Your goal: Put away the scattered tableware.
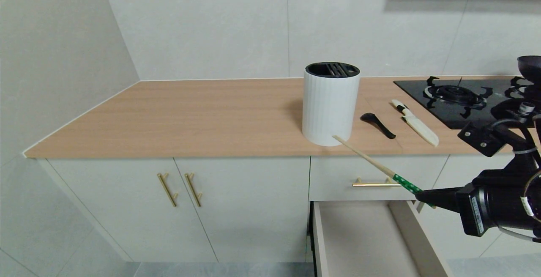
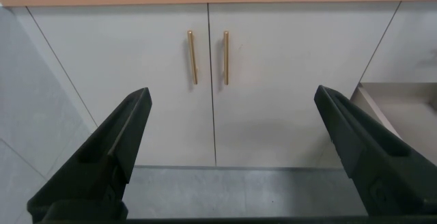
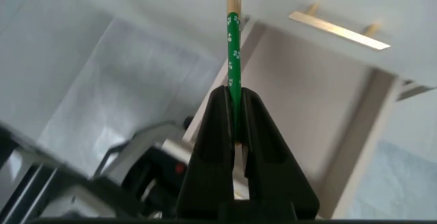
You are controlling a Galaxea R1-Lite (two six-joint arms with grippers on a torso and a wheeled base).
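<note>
One arm, its right gripper [image 1: 423, 194] level beside the open drawer [image 1: 359, 237], clamps a slanting wooden chopstick [image 1: 367, 157] by its green, white-dotted end.

Left gripper [image 2: 232, 91] spread wide before cabinet doors [image 2: 287, 80], gold handles [image 2: 193, 57].

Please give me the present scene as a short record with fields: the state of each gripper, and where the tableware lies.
right gripper: shut on chopstick, by the open drawer
left gripper: open, facing the cabinet doors
countertop: white utensil holder standing upright
beside the holder: black spoon, then knife, then gas stove
</note>
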